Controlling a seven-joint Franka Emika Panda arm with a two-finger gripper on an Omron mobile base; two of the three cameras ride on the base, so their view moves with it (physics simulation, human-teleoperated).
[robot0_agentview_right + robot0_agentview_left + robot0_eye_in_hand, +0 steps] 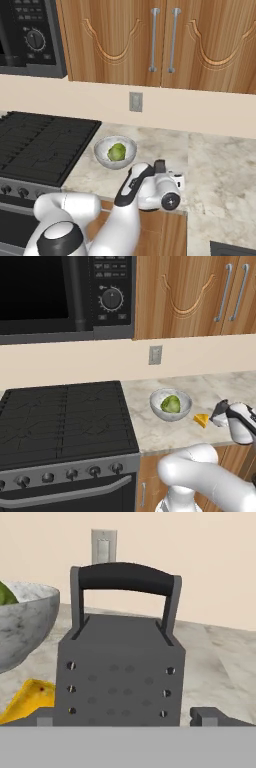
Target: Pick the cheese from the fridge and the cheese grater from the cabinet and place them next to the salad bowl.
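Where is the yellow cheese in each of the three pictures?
Left base view: the cheese lies on the counter, lower right, just right of the salad bowl.
Right base view: I cannot make it out.
Hand view: bottom left, beside the cheese grater.
Shared landmark: the wall outlet above the bowl.

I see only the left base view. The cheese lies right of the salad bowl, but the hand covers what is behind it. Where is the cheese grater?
Observer: In the hand view, the cheese grater stands upright on the counter, directly in front of the gripper.
Operator: Do the jaws grip it?
Observer: No, they are open. The finger tips stand outside its two sides.
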